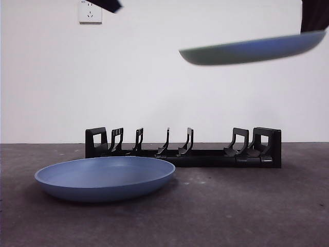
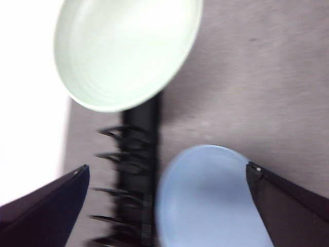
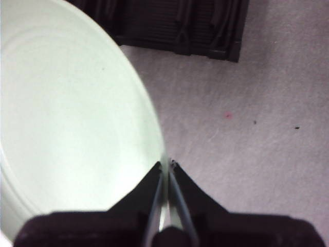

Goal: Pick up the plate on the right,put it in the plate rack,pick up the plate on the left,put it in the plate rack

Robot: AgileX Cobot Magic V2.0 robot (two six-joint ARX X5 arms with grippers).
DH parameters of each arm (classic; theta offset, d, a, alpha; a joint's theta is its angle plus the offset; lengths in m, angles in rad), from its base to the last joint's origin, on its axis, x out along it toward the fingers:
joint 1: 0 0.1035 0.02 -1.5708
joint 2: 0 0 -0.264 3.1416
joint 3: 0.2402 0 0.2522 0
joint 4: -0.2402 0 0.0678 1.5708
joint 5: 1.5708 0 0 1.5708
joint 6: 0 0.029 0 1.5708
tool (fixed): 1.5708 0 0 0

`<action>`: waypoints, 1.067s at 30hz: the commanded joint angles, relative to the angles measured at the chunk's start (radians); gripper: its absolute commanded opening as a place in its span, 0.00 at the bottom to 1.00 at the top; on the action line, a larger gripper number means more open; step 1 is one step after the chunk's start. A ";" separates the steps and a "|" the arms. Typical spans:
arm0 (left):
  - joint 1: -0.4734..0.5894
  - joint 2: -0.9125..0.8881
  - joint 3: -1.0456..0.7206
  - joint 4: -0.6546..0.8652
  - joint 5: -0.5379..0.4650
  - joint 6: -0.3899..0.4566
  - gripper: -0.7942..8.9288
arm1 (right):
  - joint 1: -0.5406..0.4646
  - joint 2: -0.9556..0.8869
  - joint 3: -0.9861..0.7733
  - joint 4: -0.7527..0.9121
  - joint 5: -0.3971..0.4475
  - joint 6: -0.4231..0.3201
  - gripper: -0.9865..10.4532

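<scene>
Upper right of the front frame, our right gripper (image 1: 313, 20) holds the pale green plate (image 1: 252, 50) by its rim, jaws pinched tight on the edge as the right wrist view shows (image 3: 165, 170). Plate hangs nearly flat, slightly tilted, high above the plate rack (image 1: 185, 149). Blue plate (image 1: 105, 176) sits on the table lower left, just in front of the rack, untouched. Our left gripper (image 1: 108, 5) moves at the top left toward the held plate, jaws spread wide, holding nothing.

Step in hand, as we judge it: bringing the first plate to the left gripper, to hand it over. To do it well we need to line the rim up with the gap between the left jaws, close them on it, and release the right jaws only once the left grip is firm. Grip is thin on the rim, so slipping during the handover looks like the risk.
</scene>
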 commanded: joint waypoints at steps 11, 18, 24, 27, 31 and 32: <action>-0.061 0.156 0.000 0.180 -0.126 0.342 0.80 | 0.126 0.003 0.058 -0.078 -0.041 0.003 0.07; -0.073 0.205 0.000 0.200 -0.155 0.395 0.67 | 0.164 0.003 0.058 -0.074 -0.067 0.008 0.07; -0.074 0.211 0.000 0.203 -0.171 0.395 0.28 | 0.168 0.003 0.058 -0.074 -0.077 0.008 0.07; -0.079 0.211 0.000 0.193 -0.174 0.395 0.13 | 0.167 0.003 0.058 -0.071 -0.077 0.010 0.07; -0.101 0.211 0.000 0.190 -0.173 0.396 0.07 | 0.167 0.003 0.058 -0.059 -0.077 0.013 0.07; -0.108 0.211 0.000 0.190 -0.173 0.395 0.07 | 0.167 0.003 0.058 -0.058 -0.077 0.012 0.07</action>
